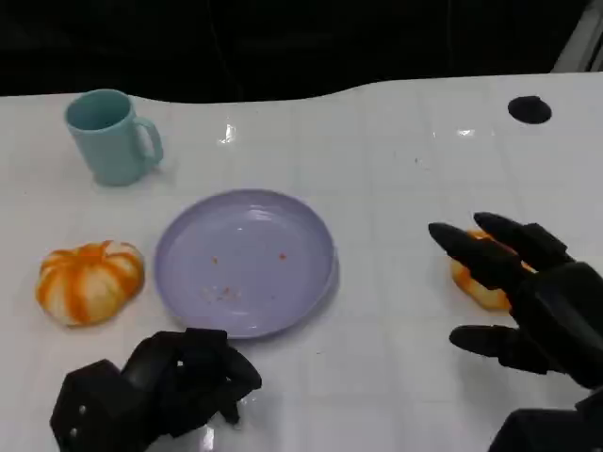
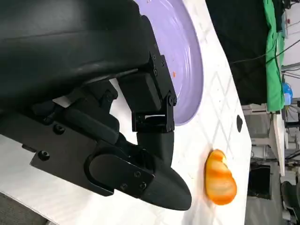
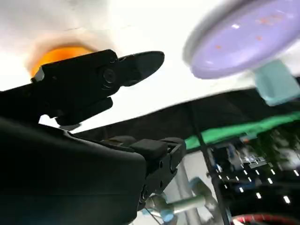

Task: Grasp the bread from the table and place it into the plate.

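One step is in hand: approach. Right hand [image 1: 528, 292], fingers apart and empty, hovers over the bread [image 1: 479, 282]; next, lower and close. Left hand [image 1: 155, 386] rests curled by the plate [image 1: 311, 282].

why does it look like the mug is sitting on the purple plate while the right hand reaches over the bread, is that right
Not quite. The mug stands on the table, apart from the purple plate, which holds only a few crumbs; the head view shows this. The rest holds: the right hand reaches over the bread with its fingers apart.
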Available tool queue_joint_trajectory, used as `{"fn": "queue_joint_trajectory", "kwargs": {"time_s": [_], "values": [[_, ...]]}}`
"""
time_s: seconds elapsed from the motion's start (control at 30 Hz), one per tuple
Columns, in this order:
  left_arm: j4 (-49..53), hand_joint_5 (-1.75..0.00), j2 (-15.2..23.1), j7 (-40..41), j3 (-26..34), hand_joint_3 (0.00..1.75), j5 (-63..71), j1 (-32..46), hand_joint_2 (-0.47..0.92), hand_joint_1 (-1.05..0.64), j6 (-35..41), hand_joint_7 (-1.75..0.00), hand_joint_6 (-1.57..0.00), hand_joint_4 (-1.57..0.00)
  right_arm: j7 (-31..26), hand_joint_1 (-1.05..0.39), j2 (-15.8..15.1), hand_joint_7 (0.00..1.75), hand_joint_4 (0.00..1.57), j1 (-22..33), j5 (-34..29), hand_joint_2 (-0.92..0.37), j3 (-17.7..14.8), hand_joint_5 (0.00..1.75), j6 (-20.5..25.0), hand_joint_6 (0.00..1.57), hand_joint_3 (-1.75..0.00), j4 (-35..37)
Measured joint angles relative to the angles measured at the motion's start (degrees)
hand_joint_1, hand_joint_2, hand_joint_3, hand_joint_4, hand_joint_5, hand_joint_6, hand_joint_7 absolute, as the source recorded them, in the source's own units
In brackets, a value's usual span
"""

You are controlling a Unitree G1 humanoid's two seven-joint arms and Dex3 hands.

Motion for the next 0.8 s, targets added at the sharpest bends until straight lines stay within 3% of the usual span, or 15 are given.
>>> {"fn": "queue_joint_trajectory", "kwargs": {"time_s": [0.27,0.8], "values": [[-0.2,-1.44,0.0,0.0,0.0,0.00,0.0,0.1,0.89,-0.99,0.0,-0.76,-1.23,-0.97,5.6,-0.58,-1.4,0.01,0.01,-4.0,-8.2,-0.89,1.5,0.00,11.9,0.13,0.00,-2.3],[-2.9,-1.45,0.0,0.0,-0.1,0.00,0.0,1.9,0.90,-0.99,1.1,-0.80,-1.21,-0.96,9.9,-0.35,-0.8,0.03,0.11,-11.3,-12.4,-0.76,8.5,0.12,22.2,0.27,0.00,3.1]]}}
